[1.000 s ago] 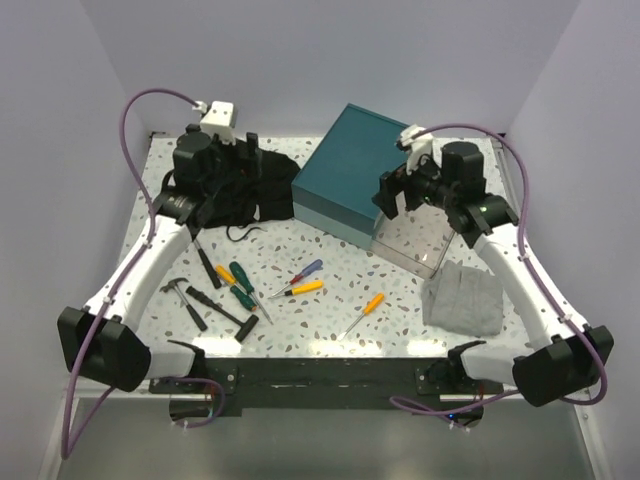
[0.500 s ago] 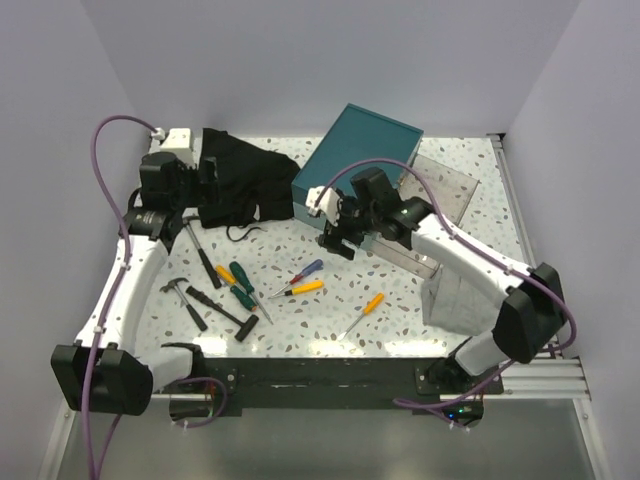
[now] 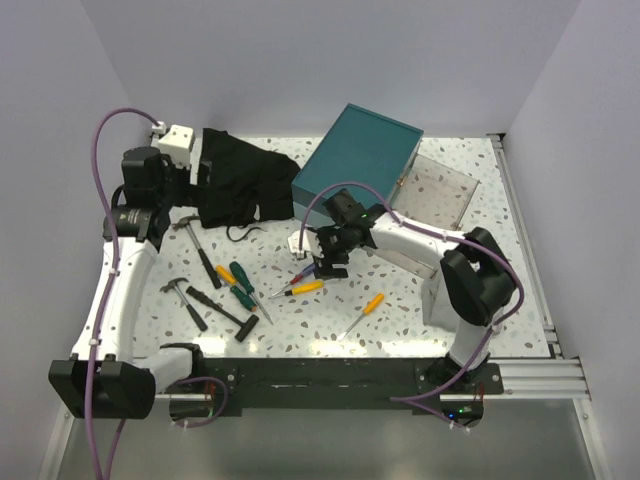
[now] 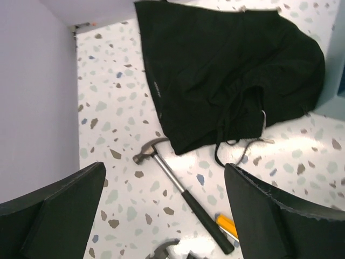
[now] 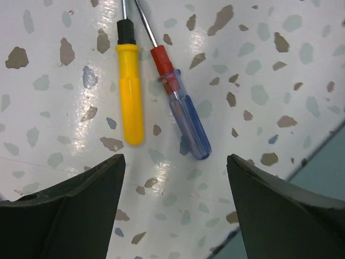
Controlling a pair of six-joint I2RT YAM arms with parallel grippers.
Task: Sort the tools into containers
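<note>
R arm (image 3: 400,235) swung from clear box (image 3: 445,185) down over blue-red screwdriver (image 5: 183,116), R fingers (image 5: 70,199) spread flanking its handle end, shaft pointing away; L fingers (image 4: 54,205) spread, farther.

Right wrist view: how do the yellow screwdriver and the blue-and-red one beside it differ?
The yellow screwdriver has an opaque handle and a black collar; the blue-and-red screwdriver has a clear blue handle and a red collar. The yellow screwdriver lies straight up the frame; the blue-and-red screwdriver slants, its butt further right and lower. Both lie flat on the table, shafts running off the top edge, ahead of the open right gripper.
</note>
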